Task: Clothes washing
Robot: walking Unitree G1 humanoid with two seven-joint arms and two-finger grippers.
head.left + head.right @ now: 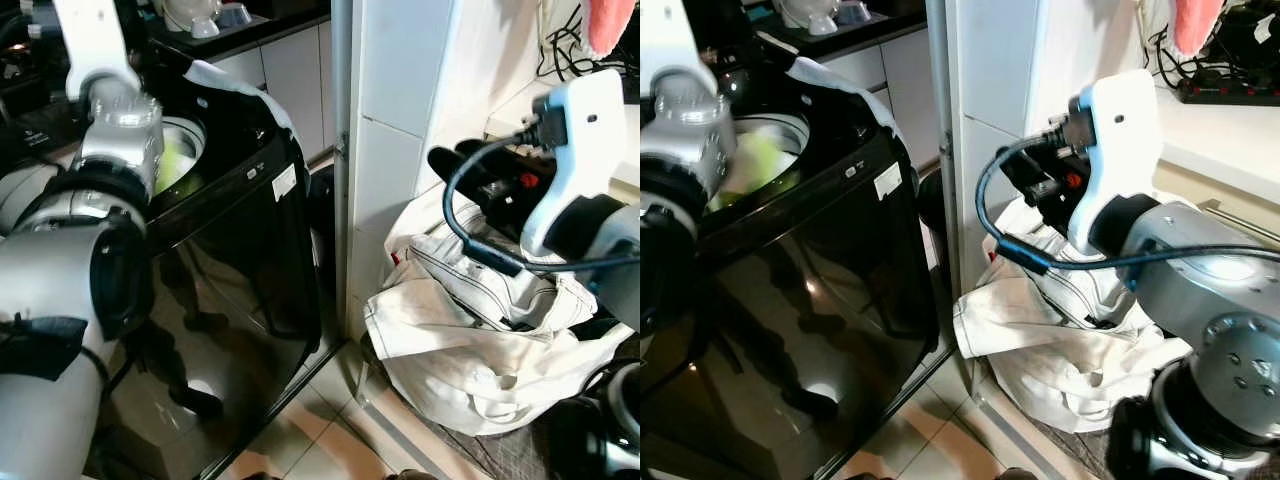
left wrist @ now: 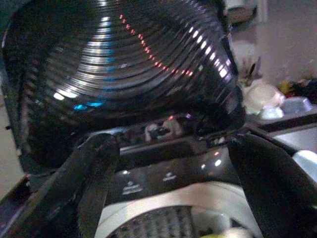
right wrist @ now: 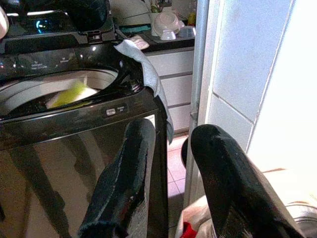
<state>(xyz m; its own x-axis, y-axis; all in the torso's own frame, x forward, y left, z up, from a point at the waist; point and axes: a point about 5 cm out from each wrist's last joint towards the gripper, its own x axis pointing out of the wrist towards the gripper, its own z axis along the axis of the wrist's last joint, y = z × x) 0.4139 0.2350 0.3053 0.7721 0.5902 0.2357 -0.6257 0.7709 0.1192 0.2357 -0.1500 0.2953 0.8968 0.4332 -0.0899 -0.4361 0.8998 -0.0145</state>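
A black top-loading washing machine (image 1: 235,290) is standing on the tiled floor (image 1: 320,425) with its glossy lid (image 2: 124,74) raised, and a yellow-green garment (image 3: 72,94) is lying inside the pale drum (image 1: 760,150), toward the drum's right side. A grey cloth (image 3: 143,64) is draping over the machine's right rear corner, hanging down its side.

The left pincer (image 2: 173,193) is hovering over the drum opening, its two black fingers (image 2: 91,173) spread wide apart with nothing between them; the control strip at the machine's back edge and the underside of the lid are lying straight ahead of it (the garment is sitting just below and beyond the fingertips, not touched).

The right pincer (image 3: 168,173) is hanging open and empty too, off the machine's right side, near the white tiled wall corner (image 1: 395,130). Its fingers (image 3: 126,178) are pointing toward the machine's front right edge, so the yellow-green garment is lying well apart from it, across the drum rim.

Below the right arm (image 1: 1200,260), a heap of white laundry (image 1: 470,340) is bulging out of a bag or basket on the floor beside the wall; I cannot tell which. A pink cloth (image 1: 608,25) is hanging at the upper right, above a pale bench (image 1: 1220,125) carrying a power strip (image 1: 1230,90).
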